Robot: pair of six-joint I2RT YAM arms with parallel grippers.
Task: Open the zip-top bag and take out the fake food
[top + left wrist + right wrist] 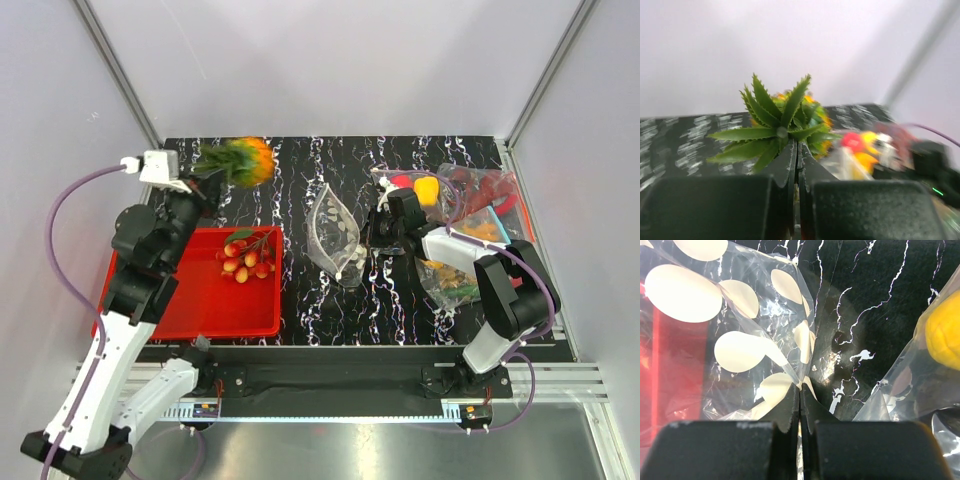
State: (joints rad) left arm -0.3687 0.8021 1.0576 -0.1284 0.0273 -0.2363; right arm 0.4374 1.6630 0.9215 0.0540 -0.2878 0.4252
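While the left gripper (798,146) is clamped on the leafy green top of the orange fruit (252,157), holding it up near the worktop's (300,175) far left edge, the right gripper (800,391) is pinched shut on the edge of the bag (335,232), which sits mid-worktop. The cherries (248,258) lie in the red tray (190,300). Other bags (470,200) sit on the right.

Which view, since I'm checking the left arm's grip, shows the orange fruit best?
Left wrist: the orange fruit sits mid-frame leaves-first, with the left gripper shut on its leaves. Top external shows the whole fruit small, over the table's far edge. Right wrist misses it.
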